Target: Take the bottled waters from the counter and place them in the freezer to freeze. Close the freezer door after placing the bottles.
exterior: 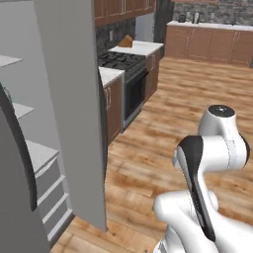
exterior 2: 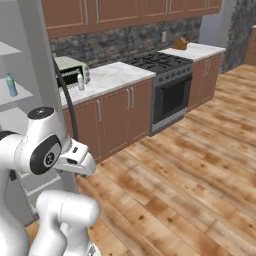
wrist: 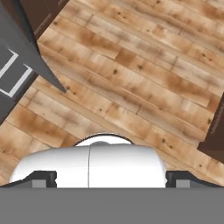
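Freezer (exterior: 74, 99) door open; one bottle (exterior 2: 10, 85) on a shelf inside, other (exterior 2: 80, 81) on counter (exterior 2: 112, 75) by toaster oven (exterior 2: 70, 70). Gripper (wrist: 111, 179) spread wide, w/ nothing in it, over wood floor (wrist: 131, 74).

the freezer (exterior: 29, 123) stands at the left with its door (exterior: 74, 113) swung open, shelves (exterior: 39, 153) stacked inside. one bottle (exterior 2: 11, 85) stands on a shelf in it. just right of the freezer runs the counter (exterior 2: 107, 75); a toaster oven (exterior 2: 70, 70) sits at its back left, and a second bottle (exterior 2: 80, 81) stands in front of it. the stove (exterior 2: 162, 62) comes next on the right, then another stretch of counter (exterior 2: 197, 50). wall cabinets (exterior 2: 125, 12) hang above.
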